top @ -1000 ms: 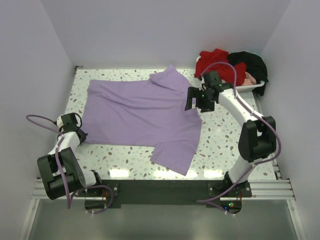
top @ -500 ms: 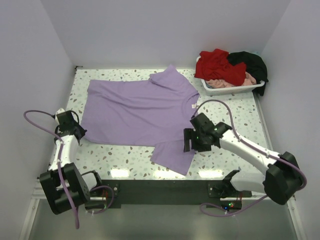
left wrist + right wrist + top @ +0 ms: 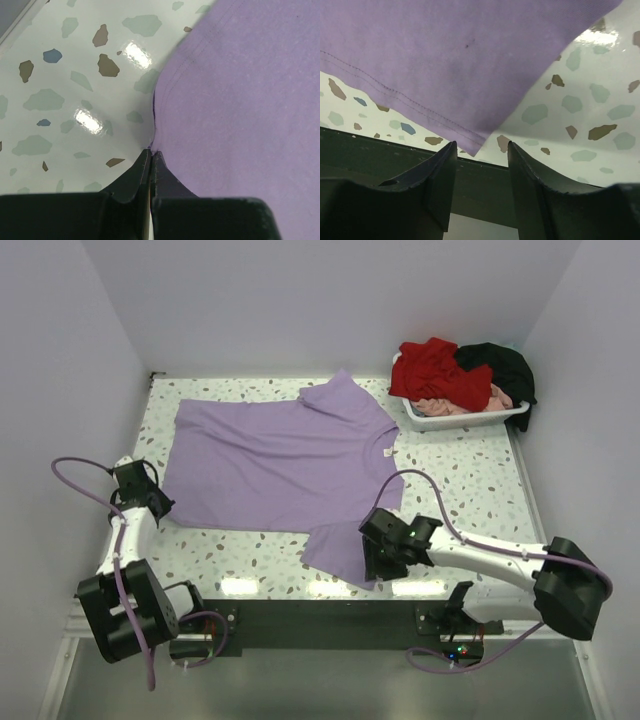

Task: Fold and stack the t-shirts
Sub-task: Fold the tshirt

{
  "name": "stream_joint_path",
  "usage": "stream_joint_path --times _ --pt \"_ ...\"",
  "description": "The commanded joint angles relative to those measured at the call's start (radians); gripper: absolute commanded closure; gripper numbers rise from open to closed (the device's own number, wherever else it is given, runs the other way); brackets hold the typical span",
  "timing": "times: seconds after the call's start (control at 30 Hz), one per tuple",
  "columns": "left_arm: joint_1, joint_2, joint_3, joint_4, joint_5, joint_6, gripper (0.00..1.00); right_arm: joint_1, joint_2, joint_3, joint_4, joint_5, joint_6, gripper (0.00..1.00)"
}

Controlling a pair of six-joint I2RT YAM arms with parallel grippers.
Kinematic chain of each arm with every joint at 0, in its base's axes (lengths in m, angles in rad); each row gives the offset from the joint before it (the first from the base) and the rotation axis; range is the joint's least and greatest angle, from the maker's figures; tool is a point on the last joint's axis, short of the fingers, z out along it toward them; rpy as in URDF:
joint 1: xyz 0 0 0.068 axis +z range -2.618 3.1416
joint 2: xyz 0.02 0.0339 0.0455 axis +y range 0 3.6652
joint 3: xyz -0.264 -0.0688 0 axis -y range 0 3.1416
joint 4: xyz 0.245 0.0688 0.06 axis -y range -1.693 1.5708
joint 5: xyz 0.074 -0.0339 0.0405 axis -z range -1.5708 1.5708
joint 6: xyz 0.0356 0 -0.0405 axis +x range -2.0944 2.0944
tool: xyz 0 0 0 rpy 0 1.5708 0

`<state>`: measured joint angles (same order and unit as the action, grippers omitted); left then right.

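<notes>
a white terrazzo table [image 3: 480, 460] flecked with brown, grey and blue chips sits boxed in by plain pale walls [image 3: 300, 300] on three sides; light glints in bright patches [image 3: 240, 586] near its front edge, beside a black strip [image 3: 320, 615]

Lavender t-shirt [image 3: 280, 455] lies spread flat, front and centre (near sleeve flat too); red shirt [image 3: 435, 368], black shirt [image 3: 502, 365] and pink shirt [image 3: 458, 406] bunched together far right.

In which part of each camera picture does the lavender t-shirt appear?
Top external: the lavender t-shirt lies spread flat across the centre.
Left wrist: it fills the right side, its edge pinched by the left hand.
Right wrist: it fills the upper left, one corner just above the open right hand.
Shared landmark: the speckled table top beside the cloth.
</notes>
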<state>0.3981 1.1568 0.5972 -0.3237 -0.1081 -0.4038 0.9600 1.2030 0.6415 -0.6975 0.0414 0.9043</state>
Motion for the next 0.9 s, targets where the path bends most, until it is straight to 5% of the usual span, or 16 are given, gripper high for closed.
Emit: stream_joint_path --times 0.0,0.6,0.87 --pt "0.005 -0.005 0.036 0.017 0.005 0.022 1.0 0.029 0.032 -0.013 0.069 0.026 0.067 0.52" --pt "0.004 0.012 0.039 0.017 -0.007 0.028 1.0 0.056 0.075 -0.031 0.027 0.017 0.11 0.69" --pt "0.005 0.011 0.039 0.017 -0.007 0.028 1.0 0.078 0.047 -0.062 0.03 0.006 0.127 0.63"
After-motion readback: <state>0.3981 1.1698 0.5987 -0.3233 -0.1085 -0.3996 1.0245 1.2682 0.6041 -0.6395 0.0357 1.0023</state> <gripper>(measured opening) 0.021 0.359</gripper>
